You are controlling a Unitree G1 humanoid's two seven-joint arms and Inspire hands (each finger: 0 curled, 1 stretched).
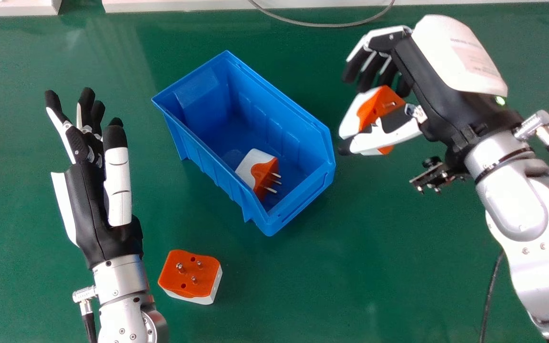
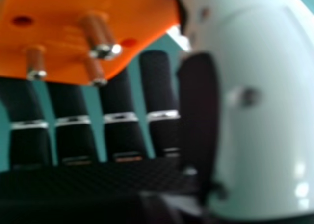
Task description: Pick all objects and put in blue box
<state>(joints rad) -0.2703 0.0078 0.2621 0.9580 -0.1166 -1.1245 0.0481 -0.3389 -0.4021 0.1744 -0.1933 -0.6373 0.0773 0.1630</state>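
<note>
The right hand [image 1: 424, 88] is clasping one plug [image 1: 380, 105] in curled fingers beside a blue box [image 1: 210, 167] holding another plug [image 1: 258, 171]; a third plug [image 1: 190, 278] is lying near the open left hand [image 1: 88, 209]. Delivery is probably requiring leftward carrying, then release.

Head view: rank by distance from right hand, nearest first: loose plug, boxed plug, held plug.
1. Held plug, in the right hand.
2. Boxed plug, inside the blue box.
3. Loose plug, outside the box, toward the robot's left.
</note>
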